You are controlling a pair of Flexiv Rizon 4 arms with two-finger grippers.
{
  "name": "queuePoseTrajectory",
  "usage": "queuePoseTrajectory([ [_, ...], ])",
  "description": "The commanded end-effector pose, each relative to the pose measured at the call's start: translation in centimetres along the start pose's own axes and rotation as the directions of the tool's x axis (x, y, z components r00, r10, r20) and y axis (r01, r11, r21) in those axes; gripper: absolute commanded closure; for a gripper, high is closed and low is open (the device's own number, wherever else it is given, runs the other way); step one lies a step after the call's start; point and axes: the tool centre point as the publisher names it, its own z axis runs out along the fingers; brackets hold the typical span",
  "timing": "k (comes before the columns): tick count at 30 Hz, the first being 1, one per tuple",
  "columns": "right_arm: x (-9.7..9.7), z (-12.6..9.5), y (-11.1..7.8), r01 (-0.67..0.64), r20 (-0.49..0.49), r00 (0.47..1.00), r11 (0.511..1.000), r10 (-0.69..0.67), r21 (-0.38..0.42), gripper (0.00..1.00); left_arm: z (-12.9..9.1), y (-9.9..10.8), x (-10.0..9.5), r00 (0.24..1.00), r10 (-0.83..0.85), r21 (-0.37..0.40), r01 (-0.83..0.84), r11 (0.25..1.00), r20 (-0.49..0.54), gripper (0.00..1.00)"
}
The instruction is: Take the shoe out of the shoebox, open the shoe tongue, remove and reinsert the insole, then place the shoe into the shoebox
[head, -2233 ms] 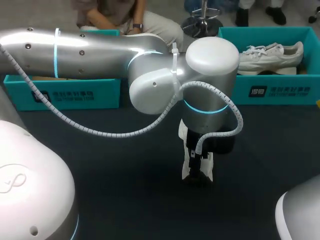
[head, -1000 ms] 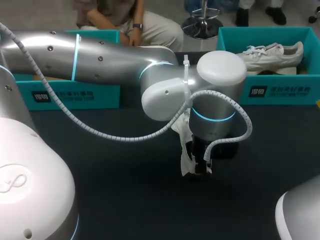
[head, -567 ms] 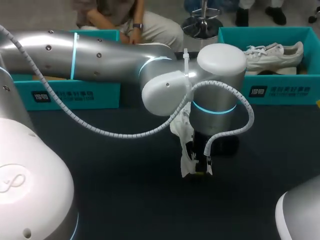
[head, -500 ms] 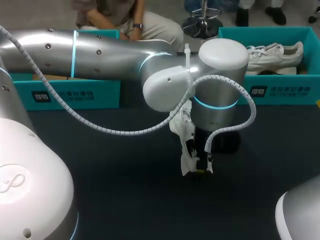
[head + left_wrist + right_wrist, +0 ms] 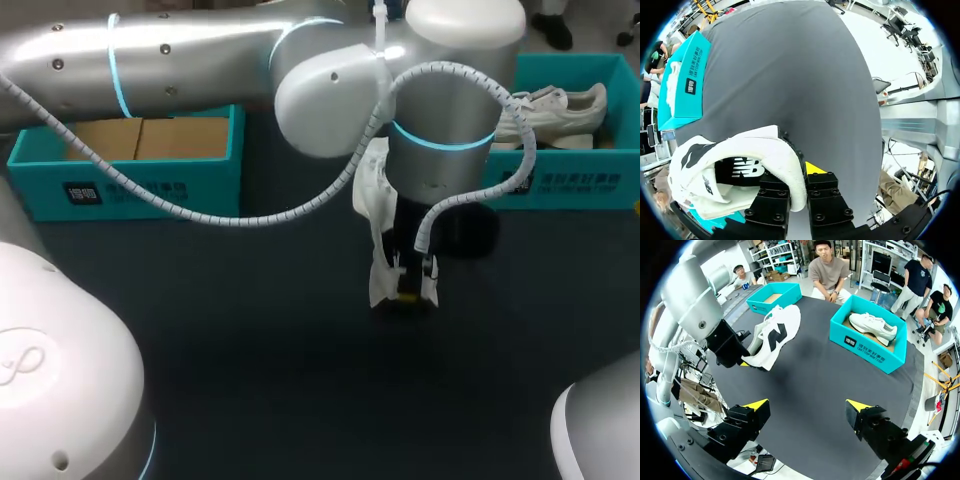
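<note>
The right claw (image 5: pixel 807 405) stands wide open over the dark surface (image 5: pixel 815 377). Beside the shoebox (image 5: pixel 865 347), the left claw (image 5: pixel 745 361) grips a white shoe (image 5: pixel 774 335) by its heel.

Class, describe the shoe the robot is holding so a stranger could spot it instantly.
Find the big silver left arm over the dark table. Its gripper clamps a white shoe. The other white shoe lies in a teal shoebox.

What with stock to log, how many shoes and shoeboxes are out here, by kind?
Shoes: 2, the held shoe in the left gripper and the boxed shoe
Shoeboxes: 2, the filled shoebox and the other shoebox
Total: 4
</note>
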Motion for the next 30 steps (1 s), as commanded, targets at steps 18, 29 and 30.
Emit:
queuePoseTrajectory([
  [18,-0.1,-0.1,0.3,-0.001,-0.003,1.0,1.0,0.001,0.008,0.0,-4.6,1.2,0.1,1.0,0.016,-0.023,-0.015,1.0,0.023,1.0],
  [29,-0.1,-0.1,0.3,-0.001,-0.003,1.0,1.0,0.001,0.008,0.0,-4.6,1.2,0.1,1.0,0.016,-0.023,-0.015,1.0,0.023,1.0],
  [30,-0.1,-0.1,0.3,-0.001,-0.003,1.0,1.0,0.001,0.008,0.0,-4.6,1.2,0.1,1.0,0.016,-0.023,-0.015,1.0,0.023,1.0],
])
